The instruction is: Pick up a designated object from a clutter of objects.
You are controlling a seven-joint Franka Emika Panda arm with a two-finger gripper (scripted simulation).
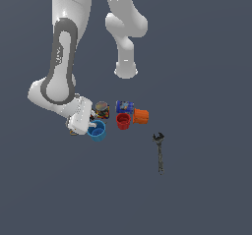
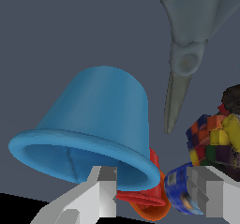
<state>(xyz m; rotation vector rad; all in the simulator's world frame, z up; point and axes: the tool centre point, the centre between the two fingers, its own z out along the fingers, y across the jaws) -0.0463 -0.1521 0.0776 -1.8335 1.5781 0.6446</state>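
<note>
Looking past the gripper (image 2: pixel 154 183) closest to the wrist camera: finding its pale fingers (image 2: pixel 107 190) spread well apart, released, clamping nothing. Seeing one finger overlapping the near rim of the bright blue cup (image 2: pixel 98 120), the other sitting off by the blue printed can (image 2: pixel 180 195).

Taking in the surface (image 1: pixel 206 194): nothing but a flat, dark grey-blue floor running on to every edge of the exterior view, with no walls or furniture showing. Noting the white arm reaching down from the top of that view.

Placing the blue cup (image 1: pixel 97 131): lying at the edge of the clutter toward the exterior view's left, mouth showing to the exterior camera, directly at the gripper (image 1: pixel 90 126). Seeing its rim reaching only partly into the gap between the fingers; not managing to tell whether the finger is touching the rim.

Picking out, toward the exterior view's right of the cup, a multicoloured puzzle cube, the printed can (image 1: pixel 124 106), a red cup (image 1: pixel 123 120) and an orange cup (image 1: pixel 141 116). Spotting a dark wrench (image 1: pixel 159 153) lying well apart from the group. Catching a grey scissor blade (image 2: pixel 180 96) in the wrist view beside the blue cup.
</note>
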